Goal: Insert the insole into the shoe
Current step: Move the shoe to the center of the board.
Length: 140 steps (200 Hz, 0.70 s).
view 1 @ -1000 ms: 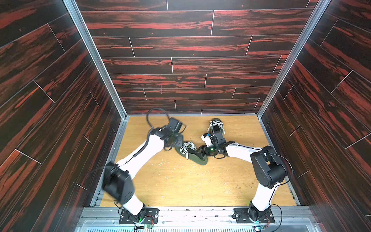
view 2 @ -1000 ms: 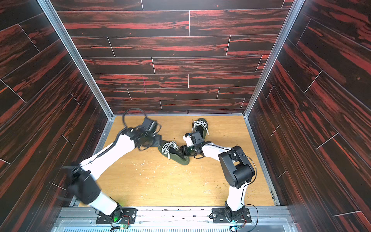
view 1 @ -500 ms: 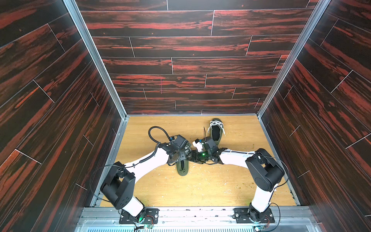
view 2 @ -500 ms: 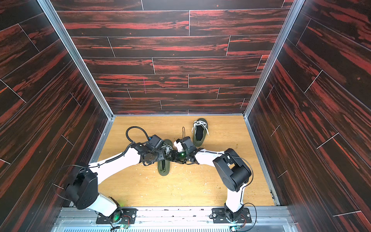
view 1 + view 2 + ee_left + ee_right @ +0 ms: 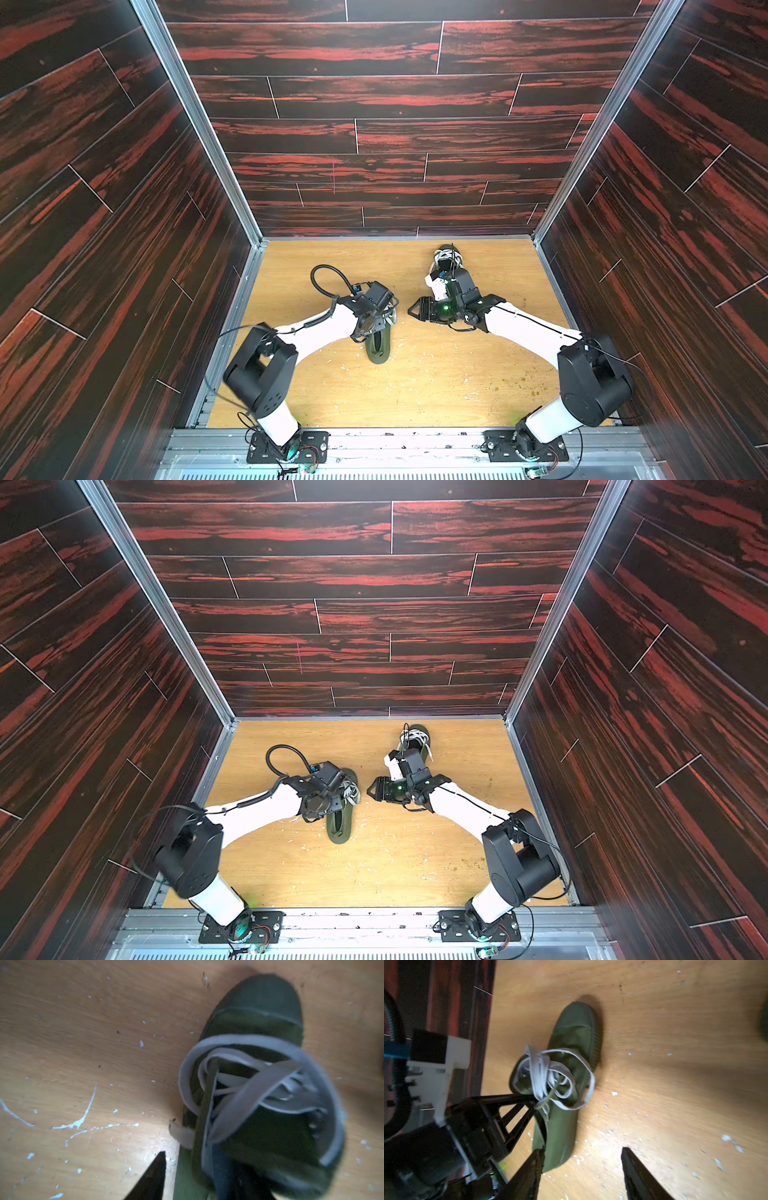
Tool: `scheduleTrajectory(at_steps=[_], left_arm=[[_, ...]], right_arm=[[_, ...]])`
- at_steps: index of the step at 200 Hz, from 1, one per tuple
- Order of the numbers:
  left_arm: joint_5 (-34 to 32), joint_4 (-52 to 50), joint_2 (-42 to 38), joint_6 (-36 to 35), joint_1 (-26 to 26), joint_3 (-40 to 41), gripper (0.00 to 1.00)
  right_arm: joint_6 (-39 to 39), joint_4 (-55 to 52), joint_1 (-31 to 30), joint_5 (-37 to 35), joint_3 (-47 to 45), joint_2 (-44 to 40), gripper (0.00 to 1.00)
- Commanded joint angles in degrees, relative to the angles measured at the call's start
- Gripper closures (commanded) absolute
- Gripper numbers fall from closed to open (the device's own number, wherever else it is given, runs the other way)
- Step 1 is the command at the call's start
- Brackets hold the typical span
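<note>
Two olive shoes lie on the table [image 5: 415,395] in both top views: the near shoe [image 5: 338,831] towards the middle, under the left arm's wrist, and the far shoe [image 5: 419,735] by the back wall, partly behind the right arm. We find no insole lying loose on the bare wood in any view, so we judge that it is at or inside the near shoe. A paler olive band [image 5: 185,1180] along that shoe's heel end in the left wrist view may be its edge, though blur keeps us from being sure. If so, the feeding has begun, and what is left is to slide the insole forward to the toe, press it flat and let go. The top views hide the left gripper [image 5: 534,1103] under its own wrist; the right wrist view shows it at the shoe's collar, right beside the tangled grey laces [image 5: 550,1076]. The left wrist view adds that one finger [image 5: 153,1176] stands outside the shoe wall while its partner is lost in the dark opening, so we cannot tell whether the jaws pinch that wall. The right gripper [image 5: 412,309] hangs apart from the near shoe, jaws spread and empty, as its own wrist view confirms.
</note>
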State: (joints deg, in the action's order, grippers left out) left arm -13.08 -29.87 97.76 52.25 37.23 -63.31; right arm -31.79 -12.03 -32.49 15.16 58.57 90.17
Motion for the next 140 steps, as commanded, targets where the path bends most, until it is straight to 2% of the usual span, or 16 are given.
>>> scheduleTrajectory(at_steps=[1, 26, 56, 100, 120, 140], left_arm=[[-2.18, 0.32, 2.35, 0.40, -0.55, -1.67, 0.54], [-2.81, 3.12, 4.78, 0.27, -1.83, -2.09, 0.69], [-3.53, 5.72, 6.62, -1.02, -4.26, -4.39, 0.84], [-2.44, 7.97, 11.90, -4.33, -8.78, -13.17, 0.89], [-1.96, 6.87, 16.68, -8.21, -10.08, -19.92, 0.89], [1.88, 4.94, 22.56, -13.96, -11.54, -27.42, 0.89]], right_arm=[[4.39, -7.04, 0.07, -4.74, 2.63, -2.59, 0.36], [5.58, -9.35, 1.71, -6.27, 2.47, -4.91, 0.36], [6.42, -10.92, 6.95, -6.71, 0.71, -7.76, 0.36], [7.98, -15.04, 14.17, -13.43, 3.01, -8.15, 0.33], [8.21, -13.45, 17.12, -13.62, 4.61, -5.95, 0.33], [9.72, -11.97, 18.60, -13.43, 8.19, -1.21, 0.34]])
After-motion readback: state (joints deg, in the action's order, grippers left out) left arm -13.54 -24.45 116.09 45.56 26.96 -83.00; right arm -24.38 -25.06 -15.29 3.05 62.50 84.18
